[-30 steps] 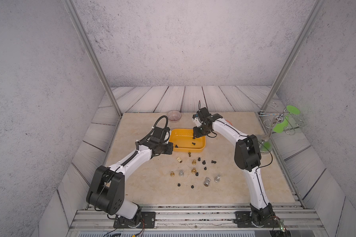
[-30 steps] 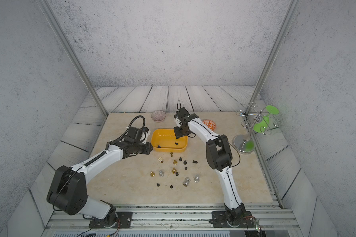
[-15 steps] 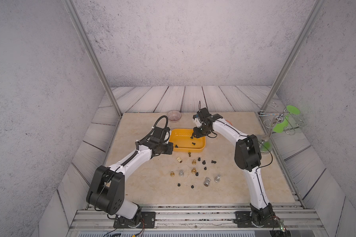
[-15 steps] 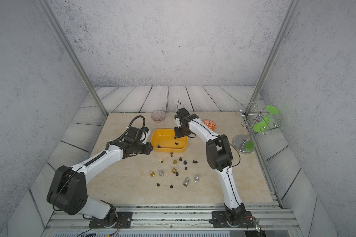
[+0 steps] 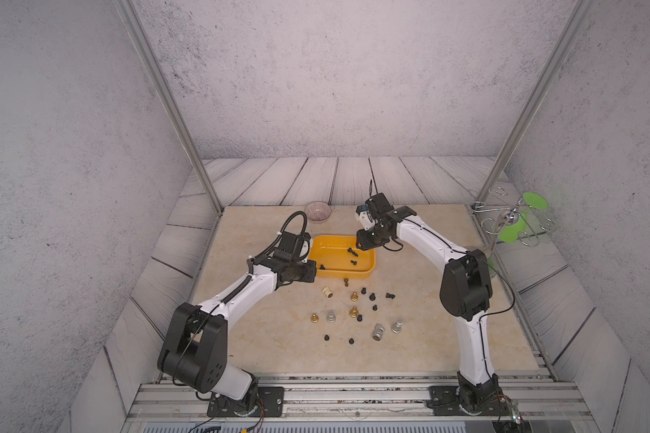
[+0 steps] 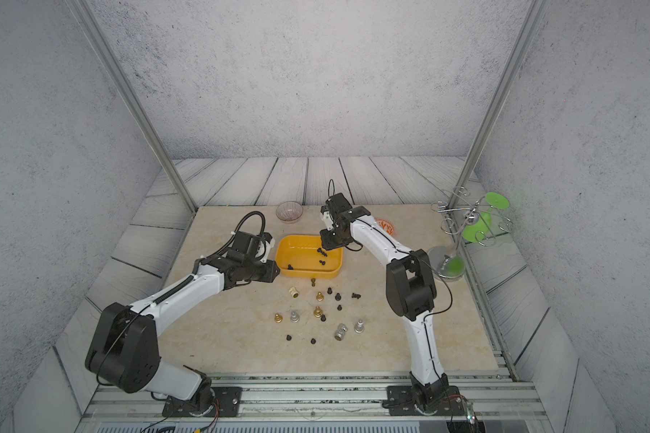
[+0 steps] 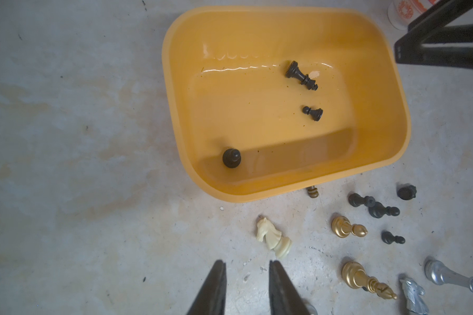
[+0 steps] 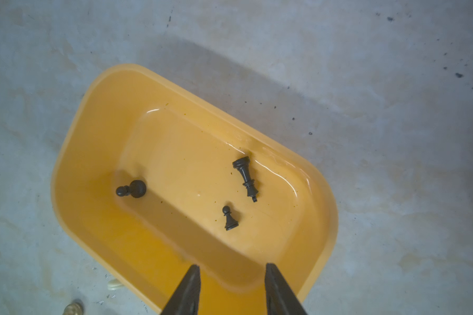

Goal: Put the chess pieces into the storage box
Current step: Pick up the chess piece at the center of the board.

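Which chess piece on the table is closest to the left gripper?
The cream knight, lying on its side just ahead of the left gripper; it is the only cream piece.

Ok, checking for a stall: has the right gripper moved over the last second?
Yes. The right gripper has moved up and a little sideways, still over the storage box at its far-right corner.

Lab test booth (aluminium posts [image 5: 167, 107], backdrop walls [image 5: 334, 82]).

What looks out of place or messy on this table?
Mostly toppled pieces. The cream knight piece lies on its side, and a small brown piece sits tight beside the outer wall of the shallow yellow-orange plastic tub. Inside it, a pale fleck sits beside the fallen tall black piece; I cannot tell what it is.
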{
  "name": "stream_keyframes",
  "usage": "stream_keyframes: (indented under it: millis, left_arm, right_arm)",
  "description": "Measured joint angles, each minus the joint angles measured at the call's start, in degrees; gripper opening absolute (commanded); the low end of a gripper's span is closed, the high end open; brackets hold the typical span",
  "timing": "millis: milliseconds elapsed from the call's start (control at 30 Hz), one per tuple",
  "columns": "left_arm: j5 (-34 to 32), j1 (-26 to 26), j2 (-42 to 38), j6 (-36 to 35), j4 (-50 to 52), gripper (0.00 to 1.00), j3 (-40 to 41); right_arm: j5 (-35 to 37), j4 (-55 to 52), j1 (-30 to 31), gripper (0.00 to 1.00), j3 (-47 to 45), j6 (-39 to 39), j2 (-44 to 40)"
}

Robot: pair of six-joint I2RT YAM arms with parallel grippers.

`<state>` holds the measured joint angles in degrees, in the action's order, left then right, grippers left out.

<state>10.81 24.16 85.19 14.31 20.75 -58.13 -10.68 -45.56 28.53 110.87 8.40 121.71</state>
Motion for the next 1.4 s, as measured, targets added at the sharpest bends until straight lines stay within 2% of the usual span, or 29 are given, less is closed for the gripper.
stream_keyframes:
  millis: [533,933,1100,1400]
  left_arm:
    - [1.8,1.3,-3.1,-2.3,3.1,0.31,1.5]
    - [2.5,8.5,-3.6,-5.8,8.3,0.34,1.9]
    - [1.6,12.8,-2.8,-6.6,10.6,0.37,1.9]
    - [-1.3,18.4,3.1,-6.7,14.0,0.4,1.0]
  right_arm:
    - [-0.2,1.7,-0.6,0.41,-11.3,0.2,-8.1]
    - [-0.2,3.6,-3.2,0.42,-22.0,1.0,-16.6]
    - [-0.2,5.1,-4.2,0.42,-24.3,1.3,-17.1]
    - [-0.5,5.8,-5.2,0.42,-26.8,1.4,-17.2]
